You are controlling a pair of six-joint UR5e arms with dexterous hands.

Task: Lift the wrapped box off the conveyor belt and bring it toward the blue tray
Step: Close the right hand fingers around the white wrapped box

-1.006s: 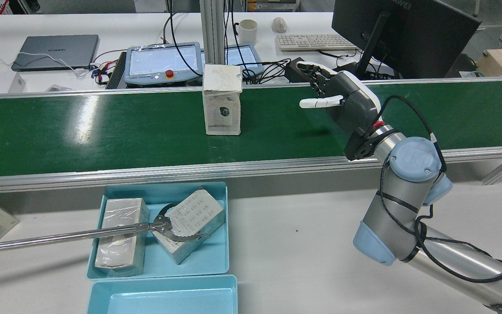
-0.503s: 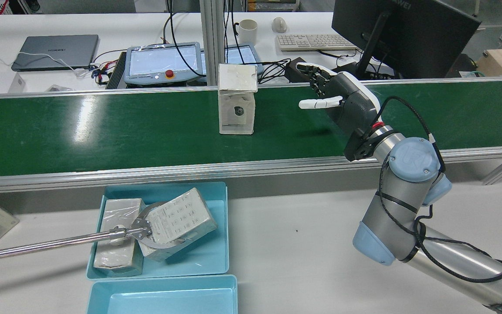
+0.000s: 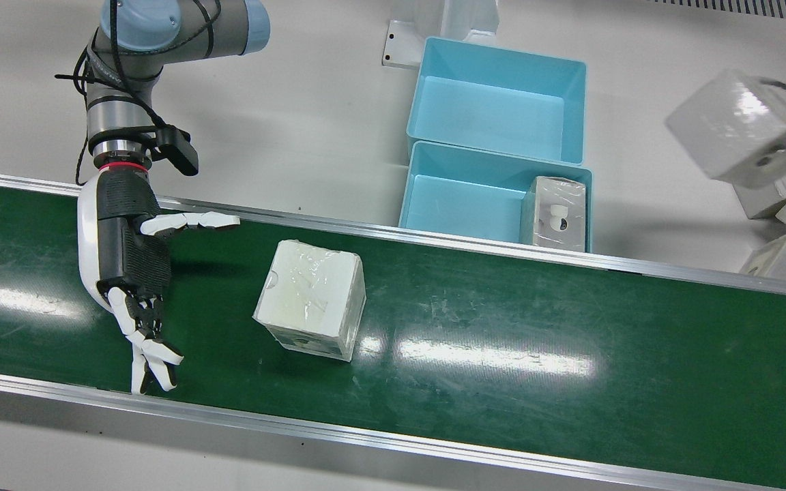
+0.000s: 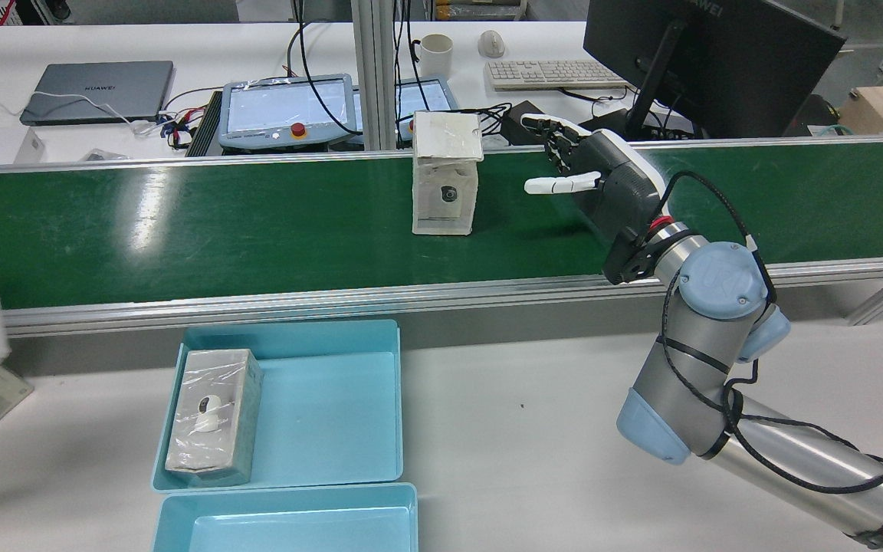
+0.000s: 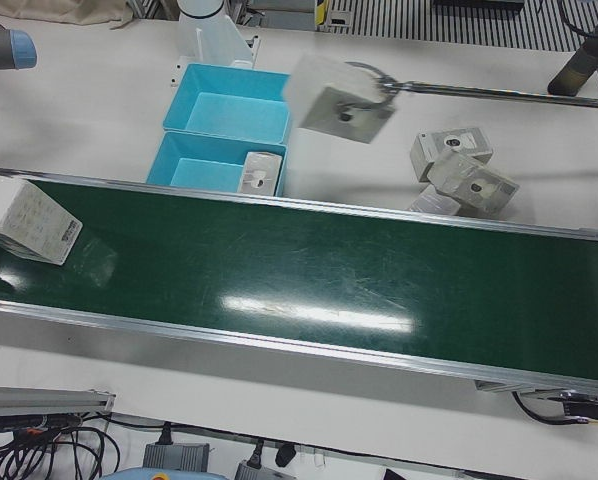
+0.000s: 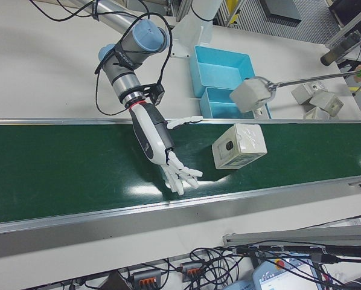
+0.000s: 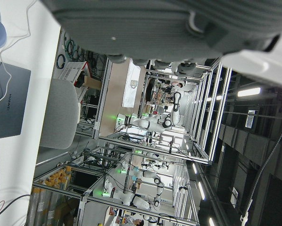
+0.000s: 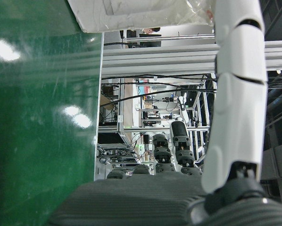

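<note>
The right hand [image 4: 602, 180] waits low over the conveyor belt [image 4: 181, 230] with its fingers spread and nothing in its grasp, palm turned toward the wrapped box [image 4: 447, 172]. That box stands upright on the belt and has ridden closer over the last second, now near the fingertips but not touching, so the grasp looks about due. Meanwhile a second box has been lifted out of the blue tray [image 4: 334, 406], leaving one box [image 4: 214, 410] and free room; the left hand stays still, open and empty.
</note>
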